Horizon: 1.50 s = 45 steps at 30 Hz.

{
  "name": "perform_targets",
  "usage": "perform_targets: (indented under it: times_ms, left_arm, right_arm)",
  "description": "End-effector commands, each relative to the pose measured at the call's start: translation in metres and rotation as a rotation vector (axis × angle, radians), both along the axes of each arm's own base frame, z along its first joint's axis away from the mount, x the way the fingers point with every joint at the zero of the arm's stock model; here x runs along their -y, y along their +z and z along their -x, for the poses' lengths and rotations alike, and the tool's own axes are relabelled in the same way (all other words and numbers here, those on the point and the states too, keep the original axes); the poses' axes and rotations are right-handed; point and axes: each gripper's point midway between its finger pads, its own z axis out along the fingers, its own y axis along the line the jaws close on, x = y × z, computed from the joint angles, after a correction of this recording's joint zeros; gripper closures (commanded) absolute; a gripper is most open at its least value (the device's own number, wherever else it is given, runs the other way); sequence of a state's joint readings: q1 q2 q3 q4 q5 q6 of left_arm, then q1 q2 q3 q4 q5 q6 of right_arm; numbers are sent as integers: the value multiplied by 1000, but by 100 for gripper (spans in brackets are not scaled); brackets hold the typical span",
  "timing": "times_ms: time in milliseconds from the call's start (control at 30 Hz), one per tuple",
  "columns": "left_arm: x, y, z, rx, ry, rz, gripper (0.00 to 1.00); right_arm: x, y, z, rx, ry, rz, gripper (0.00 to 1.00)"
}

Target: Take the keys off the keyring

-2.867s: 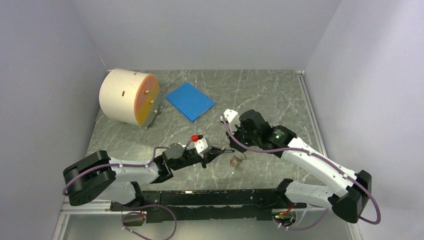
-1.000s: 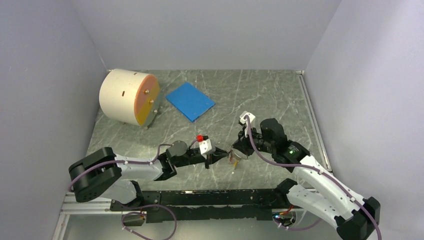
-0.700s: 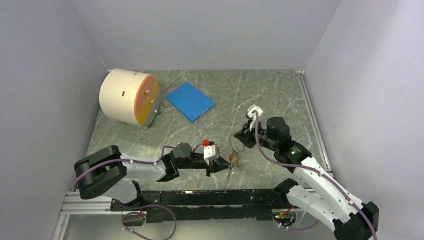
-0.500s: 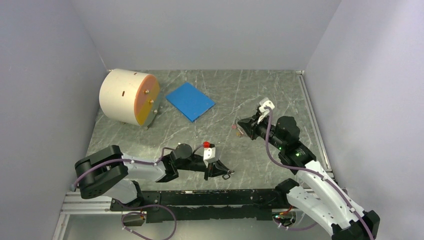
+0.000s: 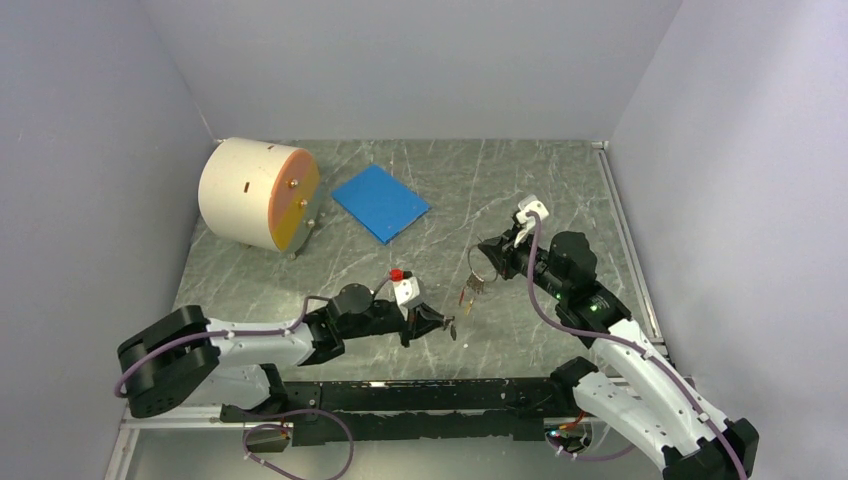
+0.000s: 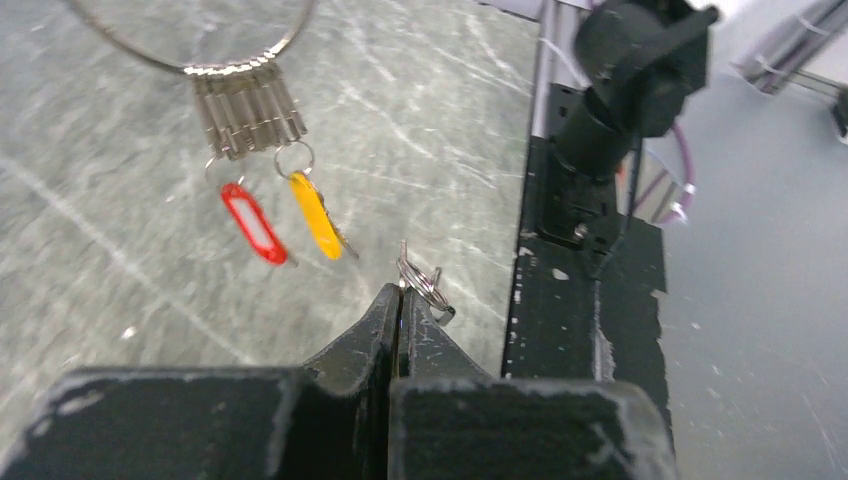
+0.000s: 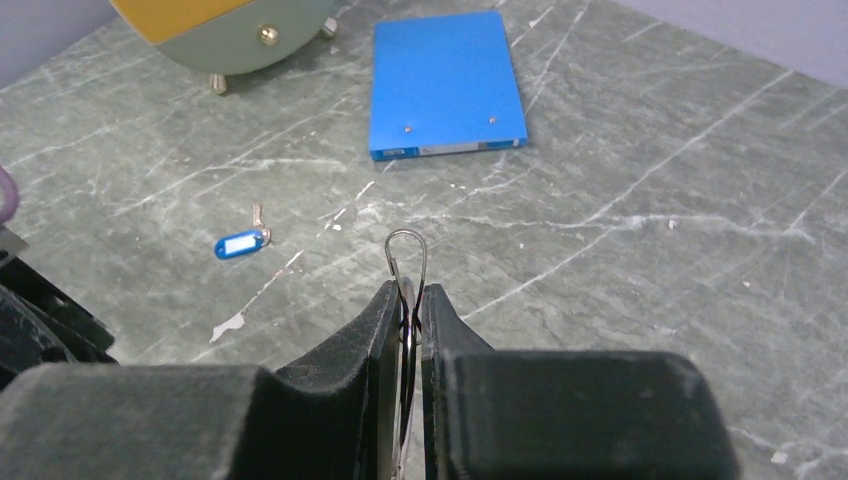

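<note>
Right now the left gripper (image 6: 400,298) is pinched tight, with no gap between its fingers. It has a small silver ring (image 6: 425,283) caught at its very tip. I cannot tell if a key hangs from that ring.

The right gripper (image 7: 405,292) is almost closed too. It squeezes the thin wire of the keyring (image 7: 406,233) and holds it up in the air, above the table (image 7: 650,200). A bunch of silver keys (image 6: 245,110) hangs from that wire, just beside the left gripper. A red tag (image 6: 255,222) and a yellow tag (image 6: 315,215) dangle under them.

The small ring could slip out, I think, because only a tiny bit of it is held. Then it would drop and might bounce away.

The wire is thin and smooth, so the keyring could twist or slide in the right gripper. A hard pull could yank it loose, and all the keys would fall.

The hanging keys may swing, making the next grab miss.

A blue tag (image 7: 240,243) lies on the table, well apart.
</note>
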<state>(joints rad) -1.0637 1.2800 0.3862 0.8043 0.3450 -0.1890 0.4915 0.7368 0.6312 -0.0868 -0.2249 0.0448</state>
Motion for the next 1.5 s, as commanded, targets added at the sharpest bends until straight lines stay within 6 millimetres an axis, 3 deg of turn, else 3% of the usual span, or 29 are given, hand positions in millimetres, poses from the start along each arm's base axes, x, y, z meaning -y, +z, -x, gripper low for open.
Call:
perform_targets:
  times_ms: [0,333,533,900,1167,1467]
  left_arm:
    - [-20,-6,-31,-41,214,-67,97]
    - [-79,-34,-83,-178,610,-241,97]
    - [-118,-49,-107,-300,833,-244,97]
    - [-158,-76,-135,-458,990,-278,98]
    - [-162,-82,-140,-533,996,-273,86]
    - [-181,-68,-131,-548,1062,-213,60]
  right_arm:
    - [5,13,-7,24,-42,-15,100]
    - [7,7,-5,3,-64,-32,100]
    - [8,5,-5,-1,-70,-35,100]
    - [11,-3,-8,-32,-98,-24,100]
    - [18,-10,-14,-58,-151,-9,100]
    - [24,-20,-19,-94,-208,1,100]
